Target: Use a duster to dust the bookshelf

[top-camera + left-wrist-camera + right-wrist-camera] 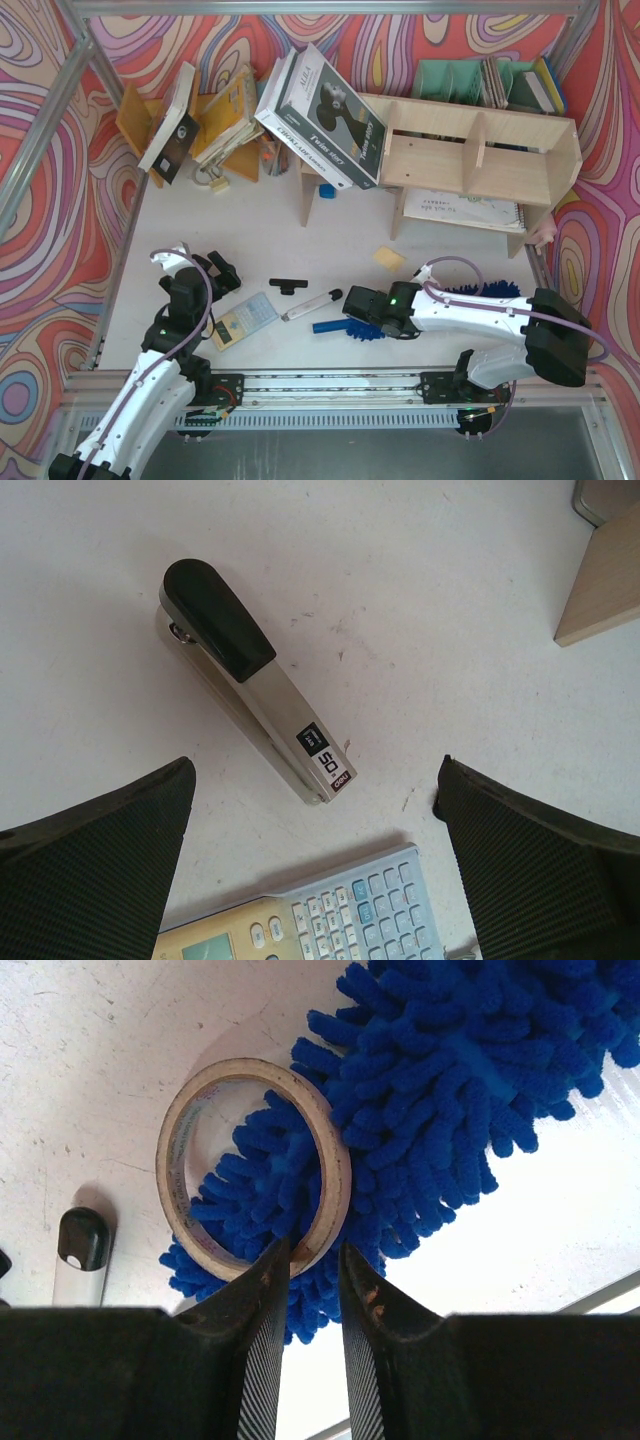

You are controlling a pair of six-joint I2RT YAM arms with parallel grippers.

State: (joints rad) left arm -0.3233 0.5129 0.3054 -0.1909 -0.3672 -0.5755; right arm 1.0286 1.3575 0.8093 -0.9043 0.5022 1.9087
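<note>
Mostly hidden: the shaggy blue duster (pixel 450 1080)

It lies at five o'clock on the table (pixel 250 230), bright strands threading a tape ring (pixel 335 1160). The right gripper (pixel 312 1255) covers its middle, jaws nearly closed at the ring's rim, grip unclear. The left gripper (pixel 315 770) gapes empty.

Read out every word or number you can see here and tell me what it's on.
"50": label on the stapler.
"Twins Mary", as far as it can be read: side of the leaning box.
Too small or blurred to read: the stapler's smaller print, the calculator keys, the print inside the tape ring, the notebook writing.
</note>
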